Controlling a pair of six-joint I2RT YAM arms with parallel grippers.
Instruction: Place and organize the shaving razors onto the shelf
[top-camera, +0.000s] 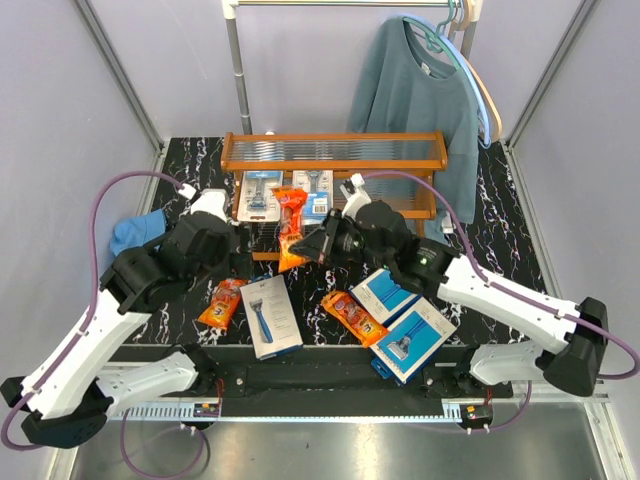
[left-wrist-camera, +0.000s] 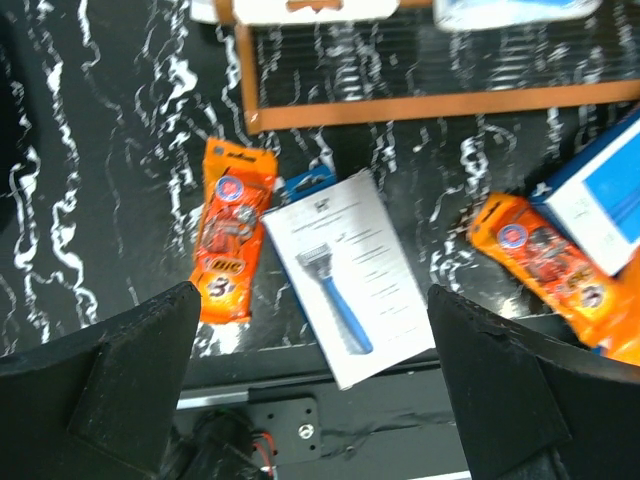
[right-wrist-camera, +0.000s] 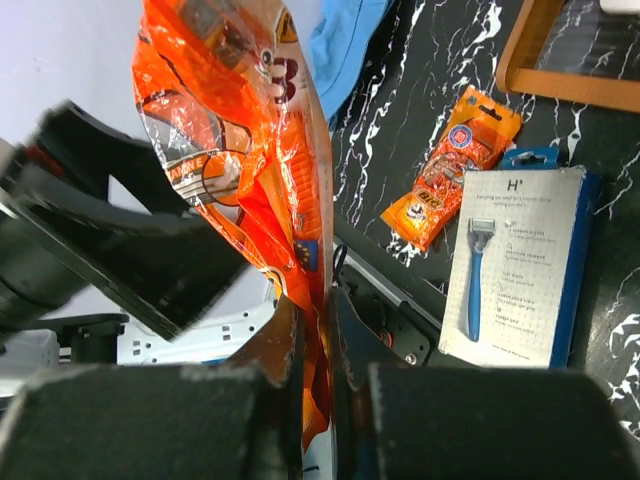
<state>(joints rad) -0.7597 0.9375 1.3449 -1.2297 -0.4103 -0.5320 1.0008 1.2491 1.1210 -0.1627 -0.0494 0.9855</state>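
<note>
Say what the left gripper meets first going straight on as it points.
Likely the grey razor box lying flat on the table, centred ahead of the open left gripper; depth is unclear.

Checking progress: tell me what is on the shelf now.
Two blister cards, left and right, lie side by side on the wire grating of the shelf. The right claw holds an orange bag over its front, covering part of the lower tier.

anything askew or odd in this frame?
Front right is messy: a blue box lies partly on an orange bag, and a second blue box, skewed, seems to poke past the front edge of the table. The right fingers pinch another orange bag by one edge; it hangs crumpled.
</note>
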